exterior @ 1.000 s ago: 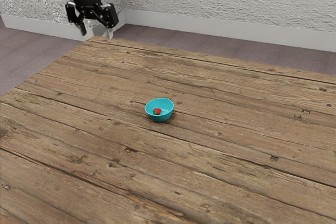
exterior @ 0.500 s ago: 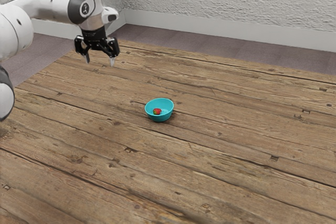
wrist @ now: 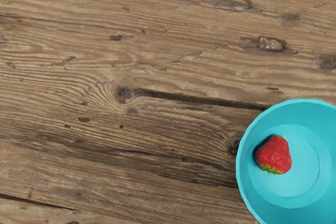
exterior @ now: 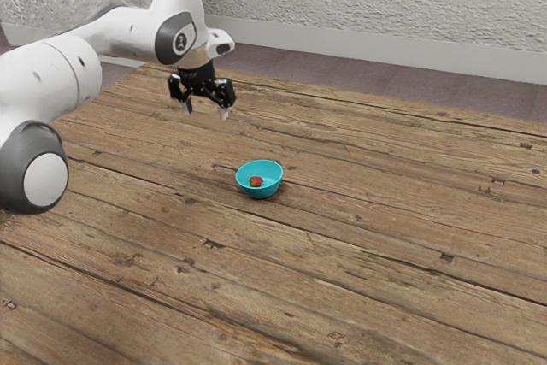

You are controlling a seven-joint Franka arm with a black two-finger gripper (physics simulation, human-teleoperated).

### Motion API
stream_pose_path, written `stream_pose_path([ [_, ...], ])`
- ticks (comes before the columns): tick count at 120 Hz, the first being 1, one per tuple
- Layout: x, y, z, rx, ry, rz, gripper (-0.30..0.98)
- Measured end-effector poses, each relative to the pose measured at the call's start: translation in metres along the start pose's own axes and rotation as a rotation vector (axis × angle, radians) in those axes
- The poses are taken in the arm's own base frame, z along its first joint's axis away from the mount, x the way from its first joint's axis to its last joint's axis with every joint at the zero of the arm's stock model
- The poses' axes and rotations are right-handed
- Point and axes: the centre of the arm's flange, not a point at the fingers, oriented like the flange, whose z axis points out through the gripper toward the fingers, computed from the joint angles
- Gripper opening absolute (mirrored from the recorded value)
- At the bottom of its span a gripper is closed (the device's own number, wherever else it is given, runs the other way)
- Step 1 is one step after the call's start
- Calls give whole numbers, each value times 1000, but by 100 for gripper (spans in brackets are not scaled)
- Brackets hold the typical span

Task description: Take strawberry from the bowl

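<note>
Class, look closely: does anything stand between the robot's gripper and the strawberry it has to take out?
Nothing visible does. The open gripper hangs above the table; the strawberry lies uncovered in the bowl, whose wall would probably block only a low sideways approach.

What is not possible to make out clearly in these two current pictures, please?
- Bowl: in the wrist view, its rim is partly cut off by the picture's edges.
- Strawberry: its underside is turned away in both views; in the exterior view its leaves are too small to tell apart.
- Table: the patch under the bowl is hidden by it, both views.
- Arm: its base is cut off by the exterior view's left edge.
</note>
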Motion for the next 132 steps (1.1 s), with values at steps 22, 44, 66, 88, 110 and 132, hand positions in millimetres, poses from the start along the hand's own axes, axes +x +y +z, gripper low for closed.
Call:
stream_pose_path([
  [22,18,17,38,-62,19,55,69],
  [44,11,43,62,-150,-15,91,69],
  [66,-3,66,88,-145,-69,136,65],
  [88,-2,73,110,-83,-63,207,59],
  [110,8,74,136,-71,-38,251,57],
  [132,8,91,138,-73,-19,305,57],
])
